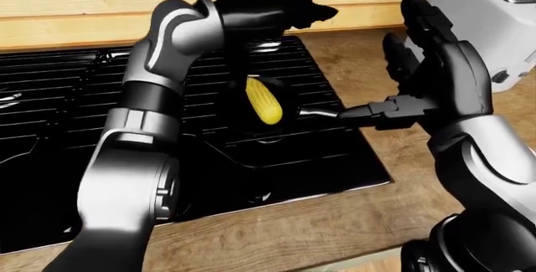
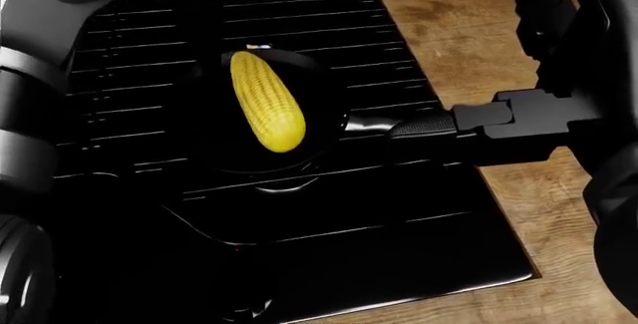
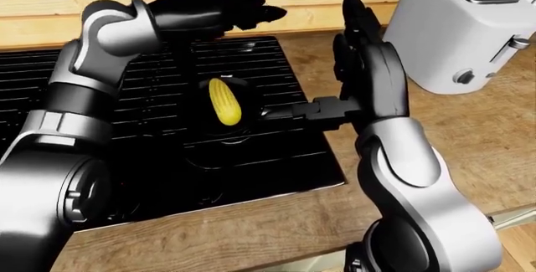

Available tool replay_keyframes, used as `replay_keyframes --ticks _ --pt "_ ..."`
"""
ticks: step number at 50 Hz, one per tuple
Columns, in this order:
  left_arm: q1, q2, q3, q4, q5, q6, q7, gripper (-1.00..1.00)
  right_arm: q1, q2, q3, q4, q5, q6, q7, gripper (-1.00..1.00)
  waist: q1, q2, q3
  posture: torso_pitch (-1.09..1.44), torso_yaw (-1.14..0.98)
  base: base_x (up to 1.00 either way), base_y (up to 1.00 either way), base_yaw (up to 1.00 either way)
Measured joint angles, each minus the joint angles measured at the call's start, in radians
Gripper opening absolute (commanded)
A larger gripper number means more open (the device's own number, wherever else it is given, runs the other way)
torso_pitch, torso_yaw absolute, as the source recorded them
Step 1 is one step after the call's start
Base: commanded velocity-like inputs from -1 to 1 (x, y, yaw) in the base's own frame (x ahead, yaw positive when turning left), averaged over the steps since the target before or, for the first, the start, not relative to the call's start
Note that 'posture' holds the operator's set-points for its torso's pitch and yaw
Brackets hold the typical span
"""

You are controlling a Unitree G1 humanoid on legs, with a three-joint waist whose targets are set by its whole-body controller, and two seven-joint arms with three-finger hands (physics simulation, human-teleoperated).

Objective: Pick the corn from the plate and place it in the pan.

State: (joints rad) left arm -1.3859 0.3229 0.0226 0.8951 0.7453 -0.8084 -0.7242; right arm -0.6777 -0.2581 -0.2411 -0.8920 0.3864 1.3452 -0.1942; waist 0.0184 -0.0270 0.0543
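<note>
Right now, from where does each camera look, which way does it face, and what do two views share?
Head view: looks steeply down on the stove; corn in the pan; left arm at the left edge.
Left-eye view: looks ahead and down; left hand raised, right hand at the pan handle.
Right-eye view: nearly the same scene, plus more of the toaster.
All share corn and pan.

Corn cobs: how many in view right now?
1. The corn lies in the black pan on the stove, clear of both hands. No plate shows, so others could be out of view.
</note>
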Motion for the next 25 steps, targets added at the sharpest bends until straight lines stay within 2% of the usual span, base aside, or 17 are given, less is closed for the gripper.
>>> replay_keyframes --ticks 3,7,11,14,20,25 --pt "0.007 -0.011 0.016 -0.058 -0.065 0.079 -0.051 1.00 -0.009 -0.002 -0.007 -0.005 0.002 0.008 -0.002 1.00 0.002 0.003 0.001 0.00 0.00 0.00 0.00 0.00" --pt "0.053 -0.032 0.037 -0.221 -0.178 0.271 -0.121 1.00 -0.025 -0.003 -0.017 -0.016 0.009 0.024 -0.005 1.00 0.001 0.006 0.002 0.00 0.00 0.00 0.00 0.00" --pt "0.097 -0.039 0.042 -0.413 -0.272 0.533 -0.181 1.00 -0.029 -0.007 -0.020 -0.017 0.012 0.023 -0.008 1.00 0.000 0.006 0.003 0.00 0.00 0.00 0.00 0.00" --pt "0.136 -0.045 0.046 -0.594 -0.308 0.782 -0.207 1.00 -0.025 -0.008 -0.017 -0.013 0.014 0.020 -0.009 1.00 0.000 0.007 0.004 0.00 0.00 0.00 0.00 0.00" --pt "0.152 -0.064 0.039 -0.860 -0.327 1.275 -0.189 1.00 -0.029 -0.008 -0.017 -0.016 0.019 0.026 -0.012 1.00 0.000 0.006 0.009 0.00 0.00 0.00 0.00 0.00" --pt "0.117 -0.035 0.043 -0.967 -0.334 1.547 -0.146 1.00 -0.032 -0.006 -0.015 -0.021 0.023 0.034 -0.017 1.00 -0.004 0.006 0.010 0.00 0.00 0.00 0.00 0.00"
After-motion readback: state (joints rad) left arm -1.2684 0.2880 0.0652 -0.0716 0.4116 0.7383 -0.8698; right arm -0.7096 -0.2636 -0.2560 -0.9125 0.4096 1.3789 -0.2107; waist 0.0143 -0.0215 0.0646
